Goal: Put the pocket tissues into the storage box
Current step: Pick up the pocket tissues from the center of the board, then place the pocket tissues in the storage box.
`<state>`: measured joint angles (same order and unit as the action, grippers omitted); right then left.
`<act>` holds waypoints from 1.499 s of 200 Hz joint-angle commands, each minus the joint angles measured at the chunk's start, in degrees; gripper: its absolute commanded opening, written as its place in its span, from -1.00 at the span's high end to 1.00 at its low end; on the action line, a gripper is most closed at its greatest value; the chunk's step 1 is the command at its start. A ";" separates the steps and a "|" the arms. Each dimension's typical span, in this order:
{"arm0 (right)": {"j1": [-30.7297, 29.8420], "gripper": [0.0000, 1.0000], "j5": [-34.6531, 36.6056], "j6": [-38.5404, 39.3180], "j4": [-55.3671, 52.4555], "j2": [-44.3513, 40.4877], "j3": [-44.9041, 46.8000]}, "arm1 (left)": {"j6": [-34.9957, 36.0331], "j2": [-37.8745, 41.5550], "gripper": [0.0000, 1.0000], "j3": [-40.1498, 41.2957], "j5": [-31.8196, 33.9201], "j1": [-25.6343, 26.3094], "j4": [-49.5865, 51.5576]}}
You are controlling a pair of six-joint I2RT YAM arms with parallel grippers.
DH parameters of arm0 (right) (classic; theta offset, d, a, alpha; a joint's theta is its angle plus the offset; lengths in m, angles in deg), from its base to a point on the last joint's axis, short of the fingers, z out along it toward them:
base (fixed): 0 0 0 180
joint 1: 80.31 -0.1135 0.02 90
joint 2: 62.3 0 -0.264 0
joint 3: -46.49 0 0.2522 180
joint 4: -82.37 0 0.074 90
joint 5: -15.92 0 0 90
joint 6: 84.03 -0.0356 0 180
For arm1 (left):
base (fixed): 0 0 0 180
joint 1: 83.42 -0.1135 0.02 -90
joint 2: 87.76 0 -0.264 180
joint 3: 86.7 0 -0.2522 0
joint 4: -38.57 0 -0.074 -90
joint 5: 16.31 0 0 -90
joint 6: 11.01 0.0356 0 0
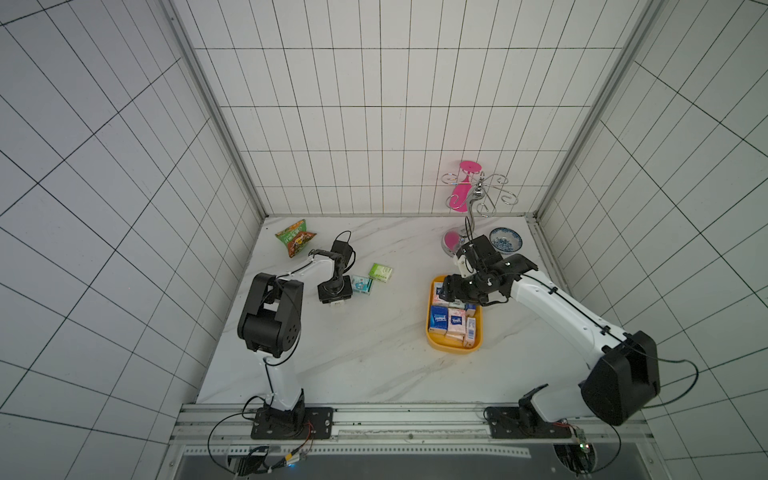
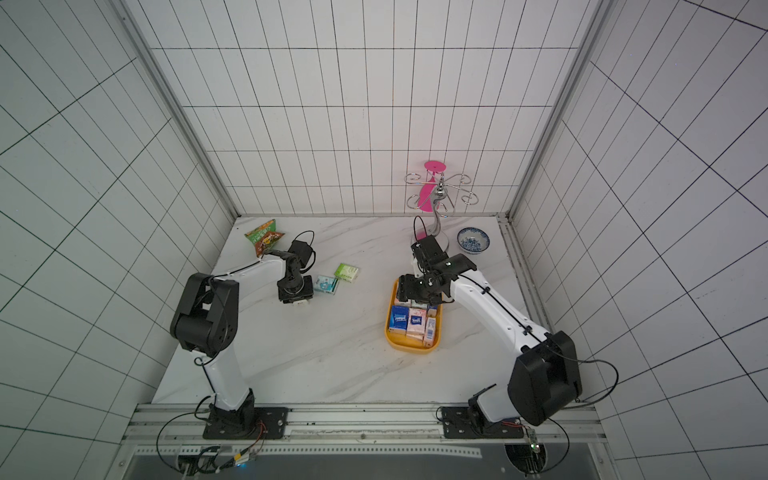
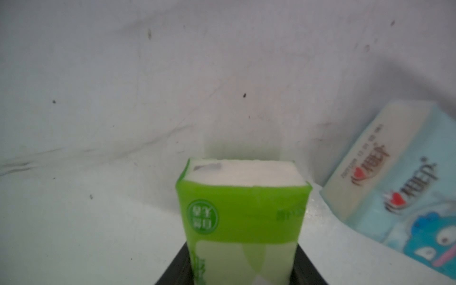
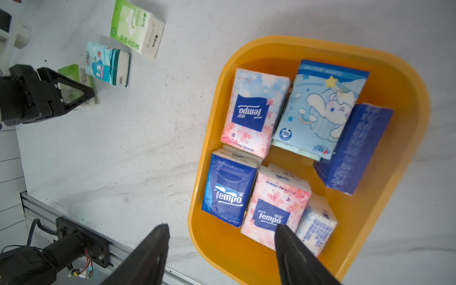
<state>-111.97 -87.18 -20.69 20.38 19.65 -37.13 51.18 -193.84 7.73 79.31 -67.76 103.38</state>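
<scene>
Marble-patterned table [image 1: 374,357] between white tiled walls carries everything in both top views. Toward its right edge lies the yellow-orange storage box [image 1: 454,347], already holding most of the pocket tissues [image 1: 439,319], laid flat side by side so that more will fit. The right gripper [image 1: 445,290] hangs over the box's far end. Nearer the left edge, the left gripper [image 1: 335,301] points straight down at the table. A teal-white packet [image 1: 362,285] lies just beside it, and a loose green packet [image 1: 381,272] sits a little nearer the far edge; both are outside the box. A snack bag [image 1: 296,238] by the far left corner and a patterned bowl [image 1: 505,240] by the far right corner look irrelevant to the job.

From the left wrist, a light green packet [image 3: 243,217] sits between the black fingers, which press on its two sides. That pinch looks ready for a lift, though the packet seems to rest on the table.

From the right wrist, the jaws are spread wide with nothing between them, above the box's rim. One dark blue packet [image 4: 355,148] leans on edge against the wall.
</scene>
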 commanded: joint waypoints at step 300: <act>29.88 -0.50 -1.12 -2.22 6.43 -8.25 17.04 | -15.78 -33.64 -0.09 -63.54 -6.29 39.93 12.18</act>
<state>-82.84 -88.39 -24.10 27.49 12.53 -21.46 34.90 -227.39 -54.17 71.82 -27.70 115.81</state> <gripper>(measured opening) 0.748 0.523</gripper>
